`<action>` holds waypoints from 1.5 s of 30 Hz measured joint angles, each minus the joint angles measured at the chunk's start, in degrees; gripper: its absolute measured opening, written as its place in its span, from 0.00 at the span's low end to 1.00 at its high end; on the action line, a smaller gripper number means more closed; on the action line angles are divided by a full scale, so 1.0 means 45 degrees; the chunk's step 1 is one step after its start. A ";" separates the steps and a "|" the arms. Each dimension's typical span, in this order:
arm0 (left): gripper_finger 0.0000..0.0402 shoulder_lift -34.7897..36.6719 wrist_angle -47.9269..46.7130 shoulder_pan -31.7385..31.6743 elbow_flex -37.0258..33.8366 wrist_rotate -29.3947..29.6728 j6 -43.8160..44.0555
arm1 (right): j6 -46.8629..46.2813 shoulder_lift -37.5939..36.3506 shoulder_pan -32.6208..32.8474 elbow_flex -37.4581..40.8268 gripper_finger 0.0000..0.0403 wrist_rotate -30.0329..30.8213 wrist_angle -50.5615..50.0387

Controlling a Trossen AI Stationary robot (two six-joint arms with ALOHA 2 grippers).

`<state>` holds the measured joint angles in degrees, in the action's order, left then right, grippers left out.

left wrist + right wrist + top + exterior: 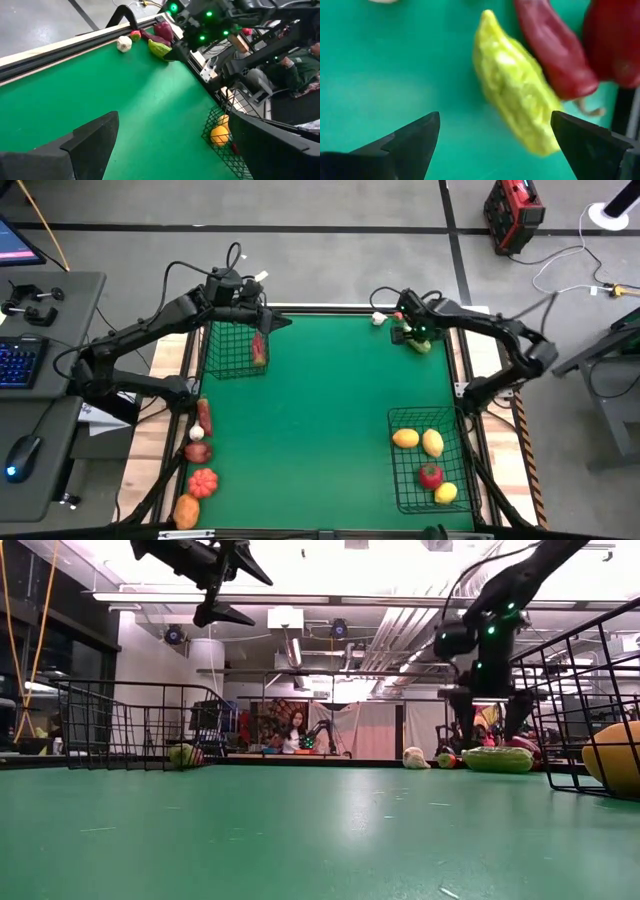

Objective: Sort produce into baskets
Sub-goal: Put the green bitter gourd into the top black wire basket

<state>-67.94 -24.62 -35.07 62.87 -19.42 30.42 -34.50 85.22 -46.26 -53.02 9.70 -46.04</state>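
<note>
Hovering over the far corner of the worktop, at about one o'clock in the overhead view, the right gripper has its fingers spread wide with nothing between them. Directly beneath sits the yellow-green vegetable, lying at a slant on the green mat, with a dark red pepper just beside it. That spread looks chosen to straddle the vegetable's width, so a descent seems the likely next call.

Over at eleven o'clock, the left gripper hangs high above the smaller basket, fingers also spread and empty. A reddish piece already rests against that basket's inner wall, which suggests this arm is parked above its drop spot.

Down at five o'clock, the longer basket holds yellow fruits and a red one, so that side appears to be collecting fruit.

Along the edge at eight o'clock, a row of produce waits outside any basket: an orange pumpkin, a brownish piece and others. A white bulb lies near the vegetable cluster too. Plenty remains unsorted by my reckoning.
</note>
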 joint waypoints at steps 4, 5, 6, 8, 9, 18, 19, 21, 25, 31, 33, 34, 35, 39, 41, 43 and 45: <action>0.91 0.0000 0.0000 0.0000 0.0000 0.0000 0.0136 | 0.1173 0.0984 -0.0053 -0.0572 0.93 0.0818 -0.0307; 0.91 0.0000 0.0000 0.0000 0.0000 0.0000 0.0152 | 0.1469 0.1183 -0.0053 -0.0682 0.93 0.0863 -0.0338; 0.91 0.0000 0.0000 0.0000 0.0000 0.0005 0.0196 | 0.1754 0.1387 -0.0053 -0.0758 0.93 0.0859 -0.0393; 0.91 0.0000 0.0000 0.0000 0.0000 0.0005 0.0197 | 0.2249 0.1766 -0.0053 -0.0800 0.93 0.0858 -0.0491; 0.91 0.0000 0.0000 0.0000 0.0000 0.0005 0.0201 | 0.2402 0.1929 -0.0053 -0.0800 0.93 0.0828 -0.0527; 0.91 0.0049 0.0522 0.0281 0.0000 -0.0424 0.0801 | 0.2098 0.3183 -0.0057 -0.0823 0.93 0.0130 -0.0757; 0.91 0.0094 0.0872 0.0345 0.0000 -0.0754 0.0857 | 0.2014 0.3209 -0.0057 -0.0819 0.93 0.0028 -0.0732; 0.91 0.0259 0.1809 0.0512 0.0000 -0.1322 0.0906 | 0.2008 0.3215 -0.0061 -0.0811 0.93 -0.0141 -0.0667; 0.91 0.0743 0.3617 0.0743 0.0000 -0.1634 0.1353 | 0.2063 0.3243 0.0196 -0.0972 0.89 0.0020 -0.0862; 0.91 0.2045 0.6002 0.0741 0.0000 -0.1668 0.1889 | 0.1926 0.2730 0.1508 -0.1735 0.55 0.0448 -0.1031; 0.91 0.2572 0.6615 0.0715 0.0000 -0.1580 0.1882 | 0.1640 0.2500 0.2050 -0.2121 0.41 0.0514 -0.0887; 0.91 0.2837 0.6855 0.0714 0.0000 -0.1497 0.1882 | 0.1532 0.2389 0.2376 -0.2348 0.38 0.0504 -0.0641; 0.91 0.3095 0.7098 0.0714 0.0000 -0.1352 0.1860 | 0.1397 0.2260 0.2701 -0.2603 0.38 0.0372 -0.0174; 0.91 0.3974 0.7118 0.0714 0.0005 -0.0600 0.1366 | 0.0937 0.2139 0.3919 -0.3474 0.38 -0.0656 0.2438; 0.91 0.4272 0.6898 0.0714 0.0005 -0.0160 0.1505 | 0.0530 0.2167 0.4480 -0.3712 0.38 -0.1052 0.4264; 0.91 0.4466 0.6663 0.0718 0.0005 0.0094 0.2105 | -0.0139 0.2249 0.5015 -0.3893 0.38 -0.1359 0.6282; 0.91 0.4603 0.6236 0.0727 0.0005 0.0144 0.2591 | -0.0709 0.2475 0.5577 -0.4044 0.38 -0.1827 0.7903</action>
<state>-47.23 3.44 -31.80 62.89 -18.77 42.08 -37.69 96.35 -21.17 -71.22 1.47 -10.47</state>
